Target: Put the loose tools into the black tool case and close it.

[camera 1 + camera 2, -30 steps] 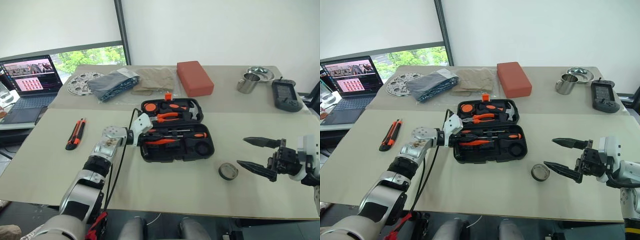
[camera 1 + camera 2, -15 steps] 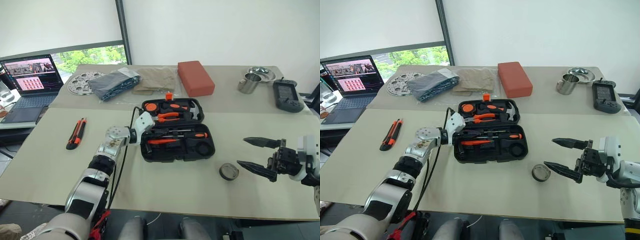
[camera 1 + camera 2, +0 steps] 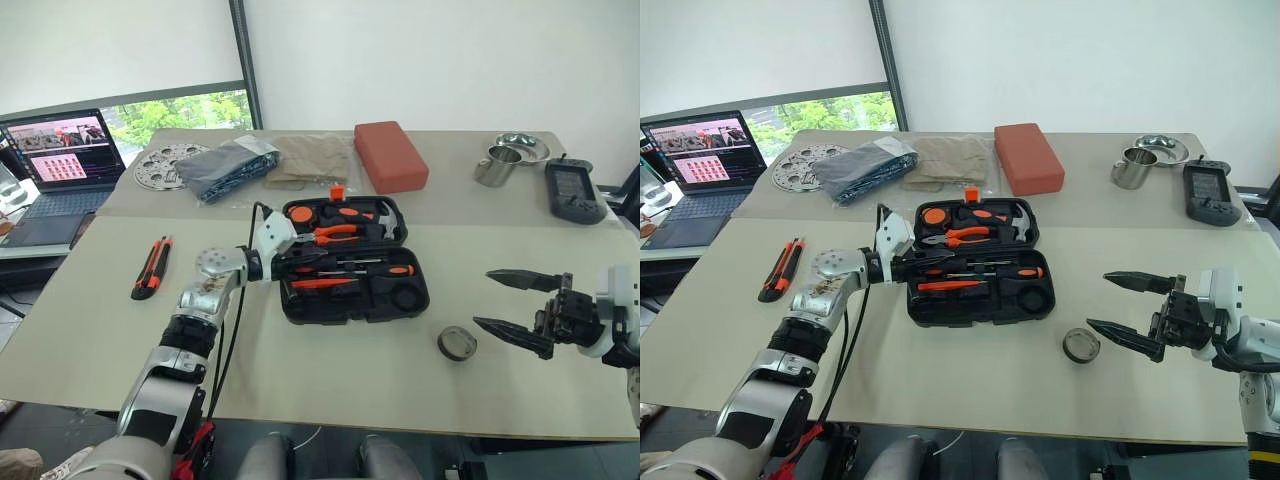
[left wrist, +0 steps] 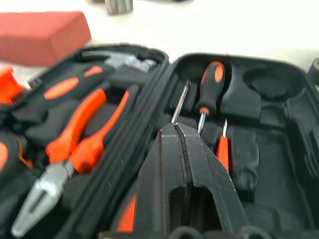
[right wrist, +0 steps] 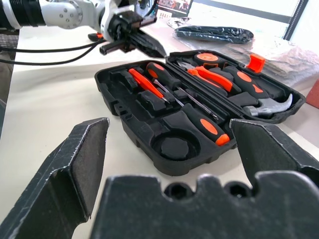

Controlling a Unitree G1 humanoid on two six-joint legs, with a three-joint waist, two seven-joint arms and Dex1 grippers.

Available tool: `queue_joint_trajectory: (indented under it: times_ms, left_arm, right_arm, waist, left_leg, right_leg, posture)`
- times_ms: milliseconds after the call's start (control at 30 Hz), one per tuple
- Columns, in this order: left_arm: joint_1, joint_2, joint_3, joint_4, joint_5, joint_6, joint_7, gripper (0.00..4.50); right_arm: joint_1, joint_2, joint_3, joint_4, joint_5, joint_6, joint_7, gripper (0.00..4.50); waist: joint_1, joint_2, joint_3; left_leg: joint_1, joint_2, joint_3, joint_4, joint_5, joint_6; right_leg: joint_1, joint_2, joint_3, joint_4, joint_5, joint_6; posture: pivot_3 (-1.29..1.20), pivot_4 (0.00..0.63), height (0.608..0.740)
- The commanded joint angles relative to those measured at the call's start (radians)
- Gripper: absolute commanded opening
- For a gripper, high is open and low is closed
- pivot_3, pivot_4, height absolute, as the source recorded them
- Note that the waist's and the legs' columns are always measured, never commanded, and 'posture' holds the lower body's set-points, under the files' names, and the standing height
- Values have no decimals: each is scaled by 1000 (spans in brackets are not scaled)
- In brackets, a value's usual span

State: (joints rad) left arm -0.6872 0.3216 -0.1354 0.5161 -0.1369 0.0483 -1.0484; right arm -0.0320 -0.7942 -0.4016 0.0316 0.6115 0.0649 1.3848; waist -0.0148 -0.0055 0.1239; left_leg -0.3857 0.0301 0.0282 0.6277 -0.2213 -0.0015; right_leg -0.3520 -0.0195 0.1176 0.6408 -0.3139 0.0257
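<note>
The black tool case (image 3: 352,313) lies open mid-table, orange latch (image 3: 337,192) at its far edge. Pliers (image 3: 335,234) and a hammer fill the far half; two screwdrivers (image 3: 385,270) and a slim orange one (image 3: 320,283) lie in the near half beside an empty round recess (image 3: 405,297). My left gripper (image 3: 290,264) is shut, hovering over the case's left end with nothing seen between its fingers (image 4: 194,164). The utility knife (image 3: 151,268) lies at the table's left. The grey roll (image 3: 457,343) sits right of the case, just left of my open right gripper (image 3: 484,298).
A red-brown block (image 3: 390,155), folded bags (image 3: 230,165) and a perforated metal disc (image 3: 158,166) line the far side. The steel cup (image 3: 497,166), a bowl (image 3: 522,146) and a dark handheld device (image 3: 573,190) are far right. A laptop (image 3: 60,165) stands at the left.
My left gripper has lifted a little and drawn back towards the case's left edge, still shut. The right gripper and the roll have not moved.
</note>
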Motion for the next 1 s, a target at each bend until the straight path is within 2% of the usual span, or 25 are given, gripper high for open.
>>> queue_joint_trajectory:
  times_ms: [33, 200, 367, 1000]
  left_arm:
    - [12, 14, -34, -12, 32, -8, -12, 13]
    - [25, 19, -61, -2, 47, -26, -33, 13]
    - [14, -7, -33, -13, -7, -17, -49, 13]
    - [-18, -4, -120, 95, 106, -127, -72, 13]
  right_arm:
    - [-12, -16, -14, -33, 20, 7, -3, 4500]
    - [1, -18, -21, -50, 23, 14, -9, 4500]
    - [12, -21, -31, -65, 26, 21, -15, 4500]
    - [16, -22, -36, -82, 26, 36, -21, 4500]
  waist:
    - [0, 0, 0]
    - [-2, 0, 0]
    - [0, 0, 0]
    - [-1, 0, 0]
  left_leg:
    - [0, 0, 0, 0, 0, 0]
    - [0, 0, 0, 0, 0, 0]
    - [0, 0, 0, 0, 0, 0]
    - [0, 0, 0, 0, 0, 0]
  right_leg:
    - [0, 0, 0, 0, 0, 0]
    - [0, 0, 0, 0, 0, 0]
    - [0, 0, 0, 0, 0, 0]
    - [0, 0, 0, 0, 0, 0]
  posture:
    - [0, 150, 740]
    - [0, 150, 740]
    - [0, 150, 740]
    - [0, 150, 740]
